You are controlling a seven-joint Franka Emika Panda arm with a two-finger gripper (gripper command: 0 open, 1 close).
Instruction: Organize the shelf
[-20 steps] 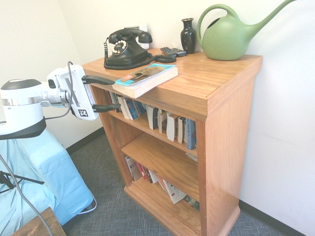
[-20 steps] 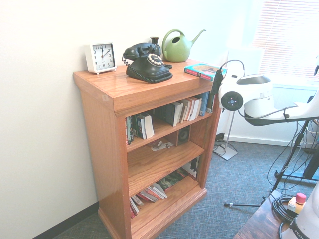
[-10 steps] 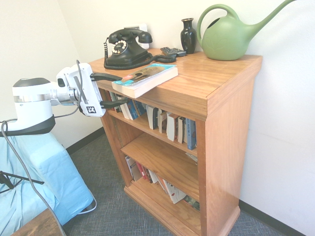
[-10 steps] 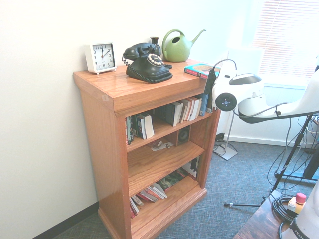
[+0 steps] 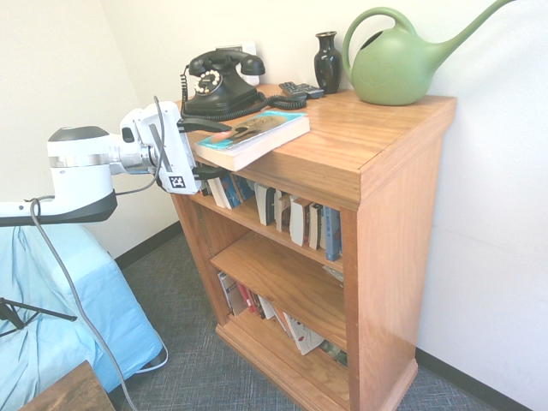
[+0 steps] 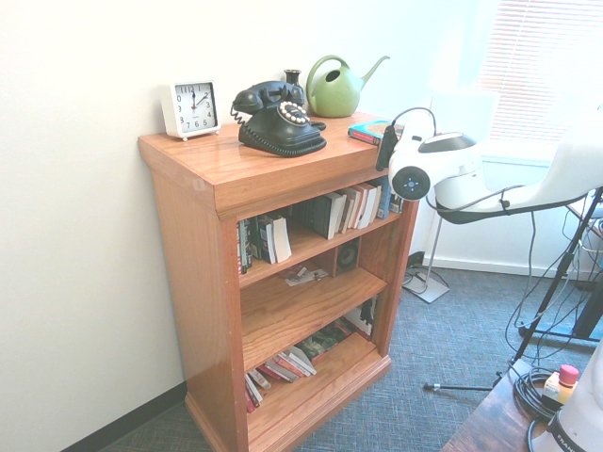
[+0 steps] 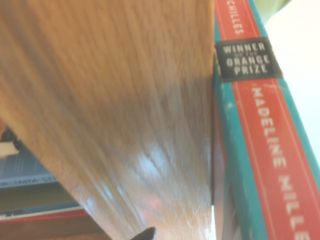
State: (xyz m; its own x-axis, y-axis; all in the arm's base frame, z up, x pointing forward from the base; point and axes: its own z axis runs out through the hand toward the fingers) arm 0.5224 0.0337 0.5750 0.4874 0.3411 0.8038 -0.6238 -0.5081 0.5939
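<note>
First exterior view: gripper (image 5: 211, 147) level at shelf (image 5: 360, 163) front corner, fingers (image 5: 205, 126) spread above and below teal-and-red book (image 5: 253, 137) overhanging top edge, contact unclear. Beyond on top: black rotary telephone (image 5: 220, 84), dark vase (image 5: 327, 62), green watering can (image 5: 402, 62). Shelf against white wall, books on inner tiers.

Two wide views face the shelf (image 5: 360, 163) from opposite front corners; the wrist view hugs its top edge.

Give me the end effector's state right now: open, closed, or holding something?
End effector: open, fingers above and below the overhanging end of the book on the shelf top; not closed on it.
</note>
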